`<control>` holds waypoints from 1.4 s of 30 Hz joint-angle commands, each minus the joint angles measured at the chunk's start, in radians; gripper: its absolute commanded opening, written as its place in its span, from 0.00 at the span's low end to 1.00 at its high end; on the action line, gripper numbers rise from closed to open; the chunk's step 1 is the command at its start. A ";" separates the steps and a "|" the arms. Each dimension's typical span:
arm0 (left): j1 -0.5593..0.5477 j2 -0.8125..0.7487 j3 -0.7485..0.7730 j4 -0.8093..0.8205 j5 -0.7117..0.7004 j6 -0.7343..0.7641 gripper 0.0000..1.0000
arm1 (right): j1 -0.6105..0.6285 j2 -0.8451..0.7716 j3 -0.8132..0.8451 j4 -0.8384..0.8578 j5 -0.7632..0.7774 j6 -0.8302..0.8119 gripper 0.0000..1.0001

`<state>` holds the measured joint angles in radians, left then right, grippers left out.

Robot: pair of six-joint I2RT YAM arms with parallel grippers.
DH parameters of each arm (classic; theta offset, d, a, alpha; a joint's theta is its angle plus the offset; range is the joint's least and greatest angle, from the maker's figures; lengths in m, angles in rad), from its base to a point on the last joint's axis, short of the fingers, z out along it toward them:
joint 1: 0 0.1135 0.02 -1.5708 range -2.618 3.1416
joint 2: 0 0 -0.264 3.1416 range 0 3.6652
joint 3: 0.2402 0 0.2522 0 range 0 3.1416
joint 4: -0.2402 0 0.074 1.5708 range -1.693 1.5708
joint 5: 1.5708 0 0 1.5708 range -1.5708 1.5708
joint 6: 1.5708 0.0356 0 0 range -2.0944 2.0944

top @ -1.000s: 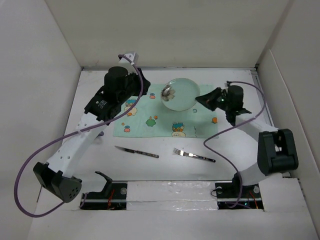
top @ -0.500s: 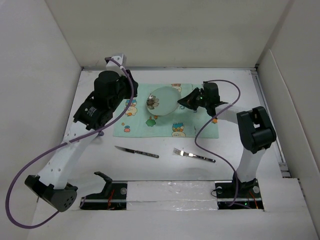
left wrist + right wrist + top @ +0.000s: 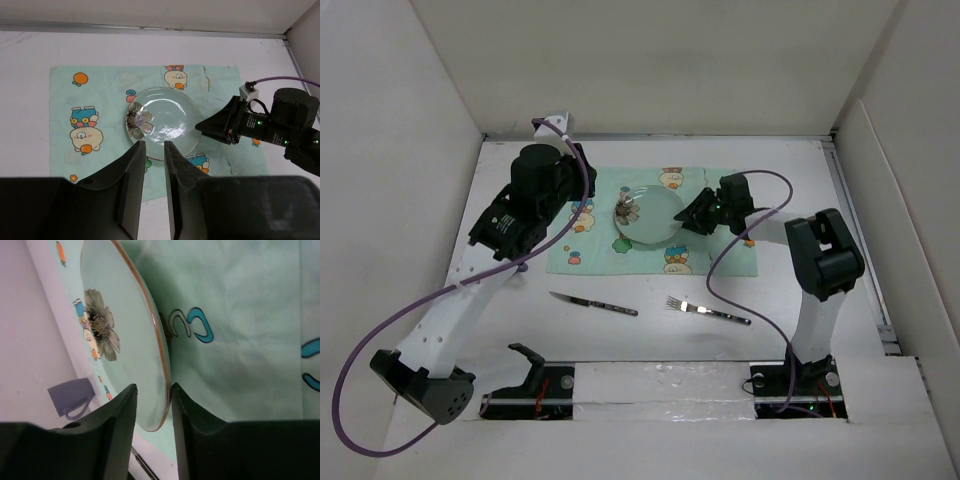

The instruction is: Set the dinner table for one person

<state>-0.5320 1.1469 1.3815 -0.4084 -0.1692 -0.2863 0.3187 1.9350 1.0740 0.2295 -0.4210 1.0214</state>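
Glass plate (image 3: 648, 215) with its rim between the opening fingers of my right gripper (image 3: 690, 216), on the mint placemat (image 3: 590, 250) on the white dinner table (image 3: 650, 340). My left gripper (image 3: 153, 146) hovers above, fingers narrow, empty. Knife (image 3: 592, 303) and fork (image 3: 708, 310) lie nearer.

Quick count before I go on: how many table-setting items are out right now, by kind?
plate: 1
placemat: 1
knife: 1
fork: 1
mug: 1
total: 5
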 commanded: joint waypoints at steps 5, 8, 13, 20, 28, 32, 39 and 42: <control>0.004 -0.013 0.047 0.031 0.002 -0.007 0.21 | 0.011 -0.094 0.080 -0.225 0.079 -0.168 0.54; 0.004 -0.009 0.086 0.010 -0.016 -0.002 0.22 | 0.002 -0.146 0.107 -0.338 0.116 -0.239 0.58; 0.004 -0.001 0.185 -0.050 -0.072 0.007 0.19 | 0.002 -0.277 0.103 -0.455 0.163 -0.403 0.47; 0.004 0.036 0.318 -0.116 -0.115 0.016 0.00 | 0.264 -0.418 0.030 -0.472 0.068 -0.664 0.00; 0.004 0.062 0.352 -0.124 -0.063 -0.024 0.34 | 0.633 -0.243 0.148 -0.524 0.278 -0.776 0.59; 0.004 0.059 0.343 -0.118 -0.010 -0.047 0.40 | 0.720 -0.150 0.236 -0.585 0.361 -0.863 0.66; 0.288 0.165 0.395 -0.138 0.382 -0.099 0.46 | 0.781 -0.024 0.314 -0.631 0.415 -0.920 0.68; 0.322 0.136 0.390 -0.110 0.386 -0.097 0.46 | 0.793 0.015 0.345 -0.651 0.403 -0.925 0.67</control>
<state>-0.2245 1.3209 1.7447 -0.5537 0.0898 -0.3618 1.0962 1.9213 1.3682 -0.3817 -0.0483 0.1356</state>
